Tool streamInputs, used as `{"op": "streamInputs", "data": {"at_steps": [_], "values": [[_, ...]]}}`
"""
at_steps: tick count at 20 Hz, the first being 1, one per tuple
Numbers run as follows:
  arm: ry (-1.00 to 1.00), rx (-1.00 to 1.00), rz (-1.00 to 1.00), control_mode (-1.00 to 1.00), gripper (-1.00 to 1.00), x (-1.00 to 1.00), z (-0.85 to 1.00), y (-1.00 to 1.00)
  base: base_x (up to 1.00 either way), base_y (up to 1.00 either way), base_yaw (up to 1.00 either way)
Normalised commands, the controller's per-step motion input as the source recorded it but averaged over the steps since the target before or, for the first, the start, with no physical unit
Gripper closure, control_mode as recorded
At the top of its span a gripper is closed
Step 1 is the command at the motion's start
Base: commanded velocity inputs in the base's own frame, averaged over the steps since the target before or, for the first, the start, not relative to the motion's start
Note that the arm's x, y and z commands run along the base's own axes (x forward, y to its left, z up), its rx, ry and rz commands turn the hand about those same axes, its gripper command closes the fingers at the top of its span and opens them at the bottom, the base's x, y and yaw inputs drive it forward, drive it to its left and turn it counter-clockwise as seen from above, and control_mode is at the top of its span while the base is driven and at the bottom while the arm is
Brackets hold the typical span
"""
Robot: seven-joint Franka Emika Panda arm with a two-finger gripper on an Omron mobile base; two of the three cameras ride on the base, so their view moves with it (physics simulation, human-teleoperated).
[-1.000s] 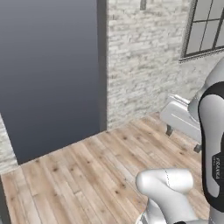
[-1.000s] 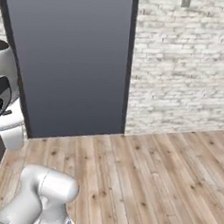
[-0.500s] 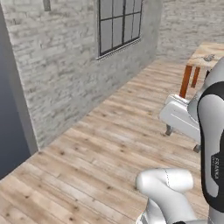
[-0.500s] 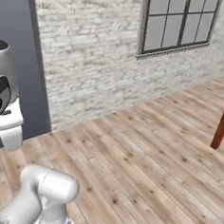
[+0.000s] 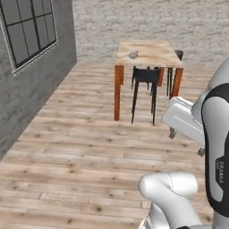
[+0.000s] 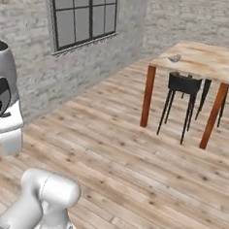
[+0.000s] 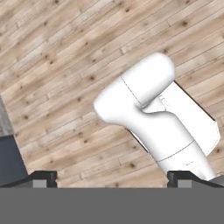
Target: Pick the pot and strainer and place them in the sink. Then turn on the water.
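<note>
The pot, the strainer, the sink and the water are out of view. In the hand view my gripper point(image 7: 112, 178) points down at the wooden plank floor. Its two dark fingertips point(image 7: 43, 177) stand far apart at the bottom edge, open, with nothing between them. The arm is folded close above the base, high over the floor.
A wooden table point(image 5: 147, 53) point(image 6: 203, 60) with orange-brown legs stands ahead, with a small grey object point(image 5: 133, 54) point(image 6: 174, 58) on its top. Black stools point(image 5: 144, 78) point(image 6: 183, 85) are tucked under it. A brick wall with a dark-framed window point(image 5: 29, 31) point(image 6: 85, 14) runs along the left.
The whole picture has swung sideways, so the base has turned. A dark panel and brick wall gave way to the window, then to the table and stools. The gripper stays open.
</note>
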Motion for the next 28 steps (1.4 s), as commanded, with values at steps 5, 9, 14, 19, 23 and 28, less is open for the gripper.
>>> {"op": "streamInputs", "data": {"at_steps": [5, 9, 14, 19, 23, 28], "values": [[0.0, 0.0, 0.0, 1.0, -1.0, 0.0, 0.0, 0.0, 0.65, 0.06, -0.63], [0.0, 0.0, 0.0, 1.0, -1.0, 0.0, 0.0, 0.0, 0.66, 0.49, -0.53], [0.0, 0.0, 0.0, 1.0, -1.0, 0.0, 0.0, 0.0, 0.53, 0.83, -0.36], [0.0, 0.0, 0.0, 1.0, -1.0, 0.0, 0.0, 0.0, 0.27, 0.85, -0.36], [0.0, 0.0, 0.0, 1.0, -1.0, 0.0, 0.0, 0.0, 0.18, 0.59, -0.53], [0.0, 0.0, 0.0, 1.0, -1.0, 0.0, 0.0, 0.0, 0.17, 0.31, -0.63]]}}
